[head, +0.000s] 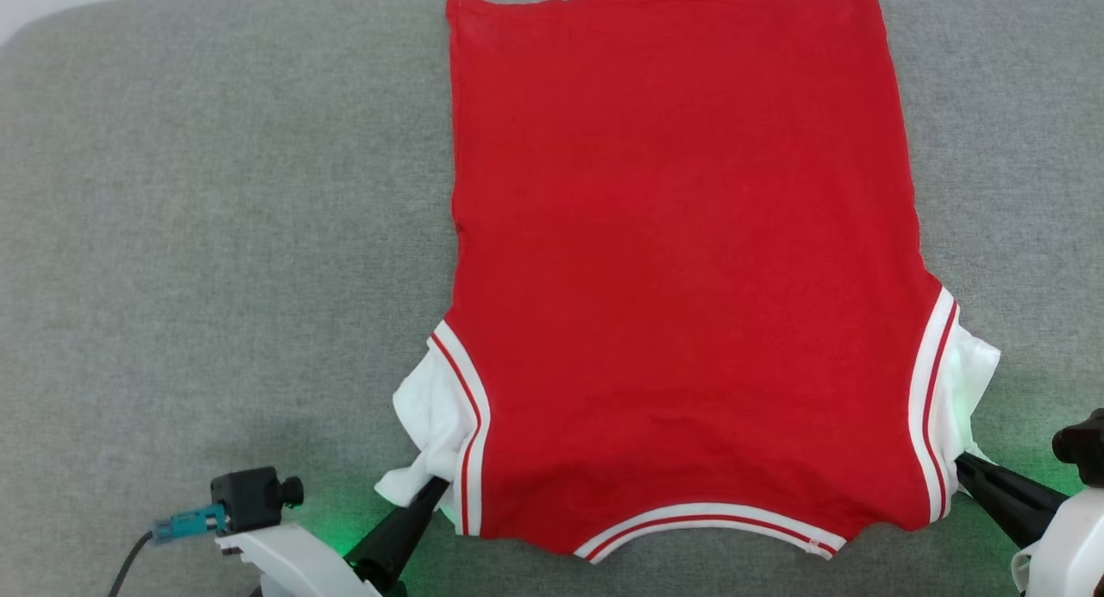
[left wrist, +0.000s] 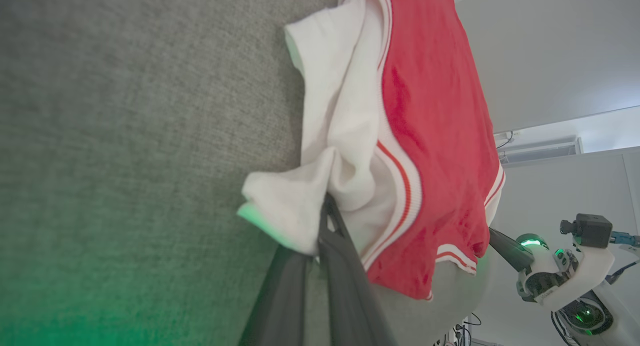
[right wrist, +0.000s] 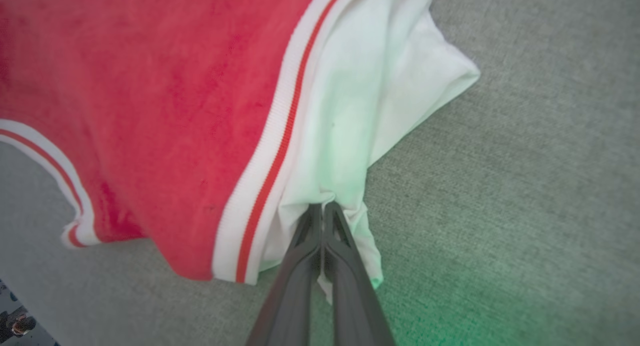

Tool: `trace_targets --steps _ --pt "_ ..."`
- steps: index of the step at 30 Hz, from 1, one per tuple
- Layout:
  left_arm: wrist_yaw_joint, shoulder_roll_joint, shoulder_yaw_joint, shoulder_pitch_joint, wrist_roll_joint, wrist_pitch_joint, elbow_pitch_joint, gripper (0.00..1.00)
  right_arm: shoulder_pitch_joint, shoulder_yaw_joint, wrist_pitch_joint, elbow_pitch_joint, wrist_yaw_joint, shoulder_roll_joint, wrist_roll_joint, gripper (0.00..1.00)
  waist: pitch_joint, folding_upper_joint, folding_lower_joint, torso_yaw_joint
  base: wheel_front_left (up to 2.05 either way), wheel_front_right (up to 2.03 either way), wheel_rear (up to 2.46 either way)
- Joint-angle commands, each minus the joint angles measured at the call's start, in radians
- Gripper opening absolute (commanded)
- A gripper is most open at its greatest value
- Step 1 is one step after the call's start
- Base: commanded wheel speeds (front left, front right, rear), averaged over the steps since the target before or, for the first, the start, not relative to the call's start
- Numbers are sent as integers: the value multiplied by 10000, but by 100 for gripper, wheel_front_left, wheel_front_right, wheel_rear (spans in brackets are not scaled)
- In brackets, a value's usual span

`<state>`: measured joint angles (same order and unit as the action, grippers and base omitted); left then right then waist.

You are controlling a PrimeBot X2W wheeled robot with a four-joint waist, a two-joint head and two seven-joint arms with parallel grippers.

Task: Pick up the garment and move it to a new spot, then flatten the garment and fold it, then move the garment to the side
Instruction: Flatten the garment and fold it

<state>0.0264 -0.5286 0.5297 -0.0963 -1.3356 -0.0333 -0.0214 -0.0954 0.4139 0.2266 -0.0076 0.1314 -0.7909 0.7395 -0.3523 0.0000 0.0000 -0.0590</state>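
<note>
The garment [head: 681,260] lies spread flat on the grey cloth surface, plain red side up, collar trim toward me and hem at the far edge. Its white sleeves are bunched at both near corners. My left gripper [head: 438,487] is shut on the white left sleeve [left wrist: 320,206], seen close in the left wrist view [left wrist: 326,202]. On the other side, my right gripper [head: 962,461] is shut on the white right sleeve [right wrist: 350,136], its fingertips pinched together in the right wrist view [right wrist: 322,208]. No lettering shows.
The grey upholstered surface [head: 216,235] stretches wide to the left of the garment and narrower to the right. Its near edge drops off below the collar [right wrist: 30,306]. A white wall and a ceiling unit [left wrist: 540,151] lie beyond in the left wrist view.
</note>
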Motion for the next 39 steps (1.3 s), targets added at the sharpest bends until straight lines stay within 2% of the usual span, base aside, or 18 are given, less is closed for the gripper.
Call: trace_targets --steps 1,2,3,4,5,6,7,12,17,20,24,27,32,34,35,36,39 --pt "9 98 63 -72 59 -8 -144 0 -111 248 -22 218 -17 183 60 0 -9 0 0 19 0 0 0" --pt "17 115 70 -86 65 1 -185 0 -182 317 -95 294 -17 188 84 0 -5 0 0 31 0 0 0" --pt "29 126 64 -85 64 13 -223 0 -258 385 -188 354 -17 201 85 7 -4 0 0 52 0 0 0" --pt "33 130 57 -91 64 33 -252 0 -328 454 -274 412 -18 202 103 34 2 0 0 70 0 0 0" --pt "31 131 41 -89 76 48 -276 0 -429 492 -364 442 -18 206 105 49 10 0 0 94 0 0 0" --pt "34 129 25 -61 71 82 -296 0 -505 480 -484 462 -18 221 130 95 31 0 0 130 0 0 0" --pt "38 127 11 -24 64 103 -298 0 -577 434 -583 449 -20 209 200 100 51 0 0 165 0 0 0" --pt "-21 169 51 142 161 230 -144 0 -436 -332 -700 -138 -17 -271 693 100 130 0 0 260 0 0 0" --pt "-92 306 271 79 440 323 103 0 54 -2117 -275 -1501 -17 -843 1906 100 -15 0 0 122 0 0 0" --pt "-101 425 420 -171 683 334 278 0 -65 -3342 352 -1893 -15 -1158 2064 100 -246 0 0 -112 0 0 0" --pt "-43 605 653 -604 991 266 369 0 -1134 -4467 1813 -1913 -15 -1388 1243 100 -610 0 0 -592 0 0 0" --pt "47 825 873 -977 1216 179 315 0 -2462 -4680 3393 -1804 -15 -877 691 100 -893 0 0 -1007 0 0 0" --pt "290 1201 1081 -1455 1405 234 131 0 -5504 -3928 5878 -639 -15 231 -360 100 -1448 0 0 -1608 0 0 0" --pt "367 1348 1167 -1672 1483 220 23 0 -6797 -3625 6496 147 -15 625 -875 100 -1760 0 0 -1821 0 0 0" --pt "367 1348 1167 -1672 1483 220 23 0 -6797 -3625 6496 147 -15 625 -875 100 -1760 0 0 -1821 0 0 0" --pt "466 1465 1292 -1898 1572 164 -87 0 -8012 -3455 6946 981 -15 971 -1370 100 -2089 0 0 -2025 0 0 0" --pt "642 1734 1429 -2295 1544 77 -241 0 -9637 -3479 7356 2332 -15 1435 -2148 100 -2595 0 0 -2370 0 0 0"
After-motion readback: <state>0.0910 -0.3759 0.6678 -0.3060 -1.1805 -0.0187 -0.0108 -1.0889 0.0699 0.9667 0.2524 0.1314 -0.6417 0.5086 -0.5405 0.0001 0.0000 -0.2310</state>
